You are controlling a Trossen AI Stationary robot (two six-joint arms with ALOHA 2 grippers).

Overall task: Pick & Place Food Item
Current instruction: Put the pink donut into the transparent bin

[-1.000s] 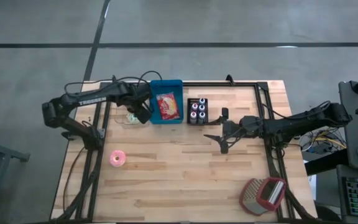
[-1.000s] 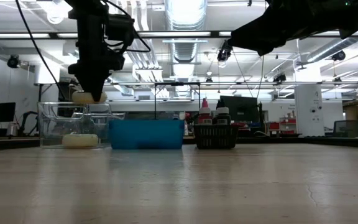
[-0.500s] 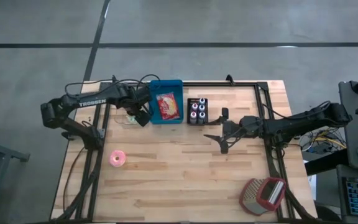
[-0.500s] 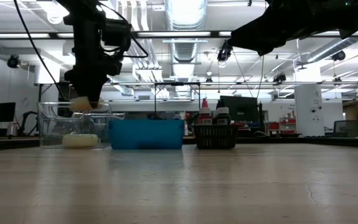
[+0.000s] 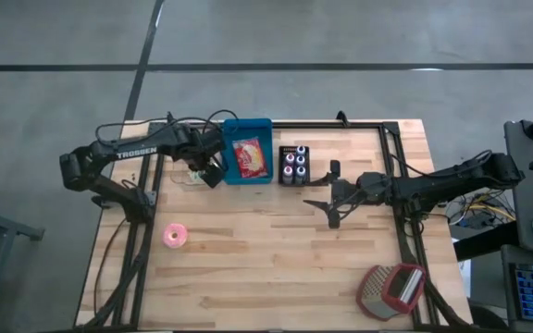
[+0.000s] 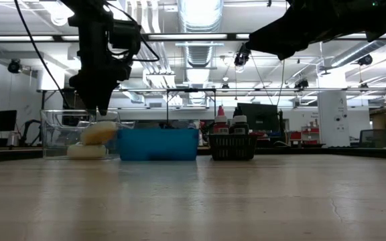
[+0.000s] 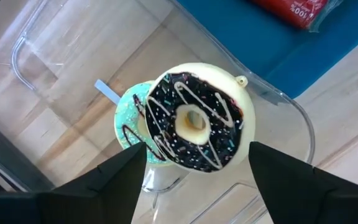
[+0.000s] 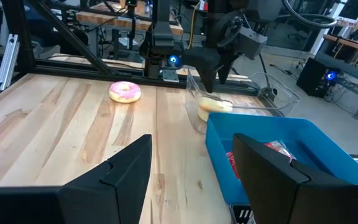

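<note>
- Above the clear plastic container (image 5: 189,176) at the counter's (image 5: 276,268) far left, the left pincer (image 5: 213,173) is hanging with its fingers spread wide and gripping nothing.
- Between those fingers, in the left wrist view, a chocolate-iced doughnut (image 7: 196,125) with white drizzle and sprinkles is lying free, overlapping a mint-green iced doughnut (image 7: 131,122) beneath it, both inside the container (image 7: 42,56).
- In the low view the chocolate doughnut is showing only as a pale tilted shape (image 6: 98,132) leaning on the other pale one (image 6: 86,151), just below the left pincer (image 6: 103,107); the icing colours are showing in the wrist view alone.
- Just beside the container, a blue bin (image 5: 247,151) is holding a red food packet (image 5: 250,158); next along, a small black basket (image 5: 293,165) is carrying bottles.
- A pink-iced doughnut (image 5: 174,235) is sitting alone on the counter, well apart from the container, nearer the front edge.
- The right pincer (image 5: 327,198) is waiting over the counter's middle, fingers parted and holding nothing.
- Its wrist view is looking across at the left pincer (image 8: 213,81) over the container (image 8: 253,99), with the pink doughnut (image 8: 125,92) beyond.
- Near the front right corner, a red and grey object (image 5: 392,289) is lying; what it is cannot be told.
</note>
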